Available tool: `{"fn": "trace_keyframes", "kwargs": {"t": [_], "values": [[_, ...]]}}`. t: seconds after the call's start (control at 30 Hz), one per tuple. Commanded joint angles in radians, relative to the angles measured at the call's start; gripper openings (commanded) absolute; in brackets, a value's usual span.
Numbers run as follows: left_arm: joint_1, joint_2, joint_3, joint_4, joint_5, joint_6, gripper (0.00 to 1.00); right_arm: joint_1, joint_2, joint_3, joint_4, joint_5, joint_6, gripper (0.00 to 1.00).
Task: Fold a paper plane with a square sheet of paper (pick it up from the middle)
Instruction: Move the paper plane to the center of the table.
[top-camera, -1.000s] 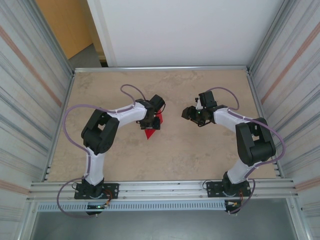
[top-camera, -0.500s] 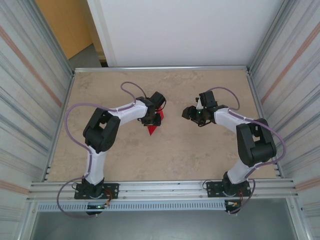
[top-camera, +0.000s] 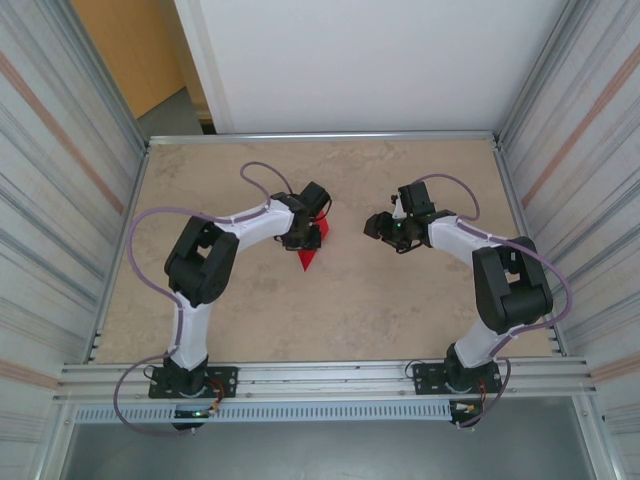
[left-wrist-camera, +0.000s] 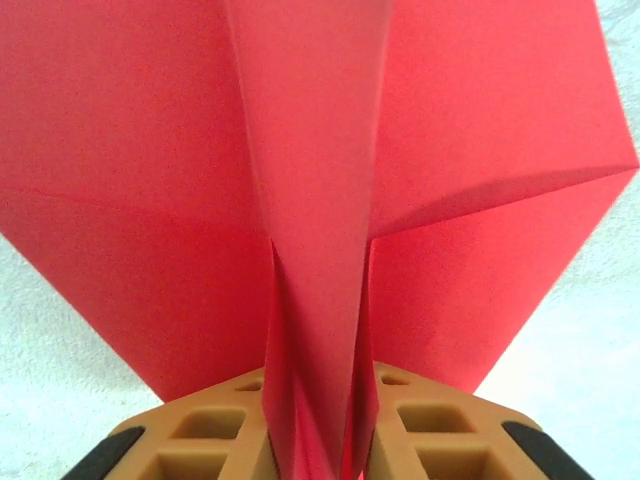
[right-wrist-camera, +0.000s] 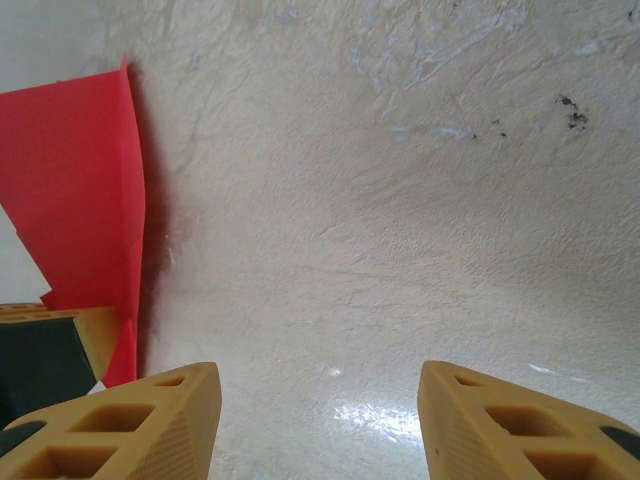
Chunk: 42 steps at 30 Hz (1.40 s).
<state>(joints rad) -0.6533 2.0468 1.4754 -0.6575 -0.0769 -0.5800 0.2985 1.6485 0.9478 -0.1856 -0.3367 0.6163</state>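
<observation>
The paper plane (left-wrist-camera: 320, 180) is pinched at its keel by the left gripper (left-wrist-camera: 316, 445). Beside it the right gripper (right-wrist-camera: 320, 410) is held half-open, empty. Wing-spreading is judged to come next.

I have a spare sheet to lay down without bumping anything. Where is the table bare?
Bare: the wide table patch between the left arm, the right arm and the front rail; also the strip along the far rail. Crowded: the middle, where the left gripper pinches the paper plane opposite the open right gripper.
</observation>
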Motion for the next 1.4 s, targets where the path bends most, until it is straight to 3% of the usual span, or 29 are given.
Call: {"fn": "trace_keyframes", "kwargs": {"t": [0.0, 0.17, 0.5, 1.37], "values": [[0.009, 0.03, 0.013, -0.024, -0.028, -0.002, 0.25, -0.008, -0.021, -0.009, -0.013, -0.004, -0.012, 0.54], [0.009, 0.063, 0.017, -0.025, -0.03, -0.004, 0.26, -0.008, -0.02, -0.009, -0.012, -0.004, -0.012, 0.54], [0.009, 0.108, 0.016, -0.021, -0.045, -0.009, 0.4, -0.009, -0.017, -0.007, -0.013, -0.001, -0.012, 0.54], [0.082, 0.236, 0.284, -0.053, -0.004, 0.03, 0.44, -0.014, -0.035, -0.006, -0.02, 0.015, -0.016, 0.56]]}}
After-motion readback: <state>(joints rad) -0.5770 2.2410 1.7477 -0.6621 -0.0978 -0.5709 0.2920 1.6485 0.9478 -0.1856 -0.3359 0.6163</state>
